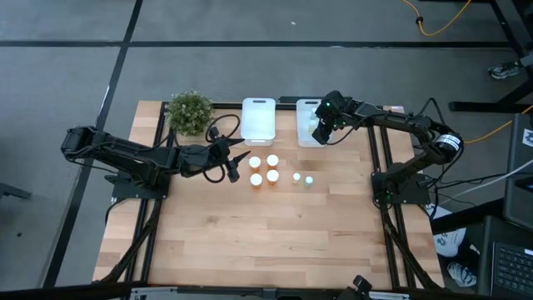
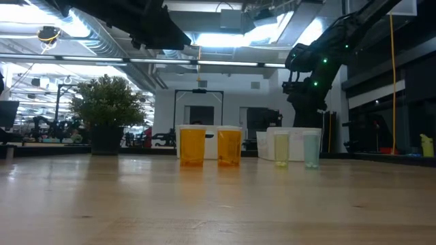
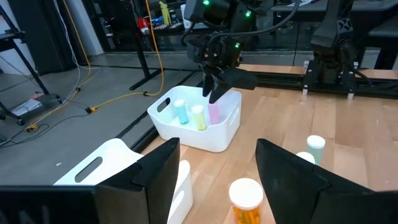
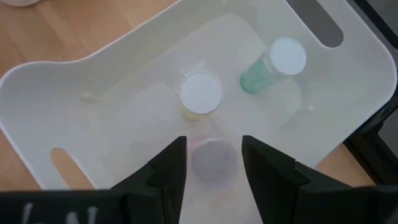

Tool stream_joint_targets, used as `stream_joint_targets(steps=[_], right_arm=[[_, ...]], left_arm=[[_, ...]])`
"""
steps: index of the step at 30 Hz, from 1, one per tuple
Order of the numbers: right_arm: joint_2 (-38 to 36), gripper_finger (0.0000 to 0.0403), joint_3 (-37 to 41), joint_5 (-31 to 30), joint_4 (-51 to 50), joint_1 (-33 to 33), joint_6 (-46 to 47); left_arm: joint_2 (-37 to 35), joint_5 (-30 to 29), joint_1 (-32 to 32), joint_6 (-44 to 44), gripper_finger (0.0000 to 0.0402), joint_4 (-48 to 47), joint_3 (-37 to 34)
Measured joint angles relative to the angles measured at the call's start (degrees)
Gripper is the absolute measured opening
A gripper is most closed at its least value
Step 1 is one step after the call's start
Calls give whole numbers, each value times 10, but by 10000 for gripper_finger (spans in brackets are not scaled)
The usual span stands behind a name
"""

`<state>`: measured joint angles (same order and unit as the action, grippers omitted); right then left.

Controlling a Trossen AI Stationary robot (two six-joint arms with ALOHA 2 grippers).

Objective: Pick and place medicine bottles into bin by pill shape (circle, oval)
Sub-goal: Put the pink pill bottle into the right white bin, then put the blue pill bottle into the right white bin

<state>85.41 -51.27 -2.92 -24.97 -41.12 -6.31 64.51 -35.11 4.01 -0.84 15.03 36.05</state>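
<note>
Over at the right-hand bin (image 1: 310, 123) the right gripper (image 4: 213, 163) hangs straight down inside the walls, fingers a little apart with a pink bottle (image 4: 212, 160) sitting between them. My guess is it's letting that one go, but I can't tell from the pictures if the pads are touching it or already off it. Two more small bottles are in there already, a yellowish one (image 4: 199, 94) standing up and a green one (image 4: 271, 67) standing up too, so this bin looks like the home for one pill shape. Which shape I can't say, no pills are visible. The other bin (image 1: 258, 118) sits right next to it on the plant (image 1: 191, 112) side, and from above I can't spot anything in it. Out on the table (image 1: 250, 233), four orange bottles (image 1: 264, 170) with white caps stand in a tight square, with two small pale bottles (image 1: 302, 178) just beside them toward the right arm, all upright and not yet sorted. The neat grouping probably makes each one easy to grab from the top. Left gripper (image 3: 214, 171) waits high near the orange ones, fingers open and holding nothing, pointed across at the bins. I'd guess it's staying back so the arms don't tangle over the bins.
</note>
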Motion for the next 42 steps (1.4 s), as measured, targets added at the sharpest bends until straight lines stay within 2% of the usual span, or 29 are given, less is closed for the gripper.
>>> stream_joint_targets(steps=[17, 21, 26, 33, 42], right_arm=[[0, 159, -1, 0, 19, 0, 17], [-20, 159, -16, -1, 22, 25, 32], [-73, 159, -20, 1, 12, 88, 54], [-150, 159, -19, 1, -52, 216, 121], [-171, 159, 6, 1, -97, 365, 191]], left_arm=[[0, 0, 0, 0, 204, 0, 0], [0, 0, 0, 0, 204, 0, 0], [0, 0, 0, 0, 204, 0, 0], [0, 0, 0, 0, 204, 0, 0], [0, 0, 0, -3, 204, 0, 0]])
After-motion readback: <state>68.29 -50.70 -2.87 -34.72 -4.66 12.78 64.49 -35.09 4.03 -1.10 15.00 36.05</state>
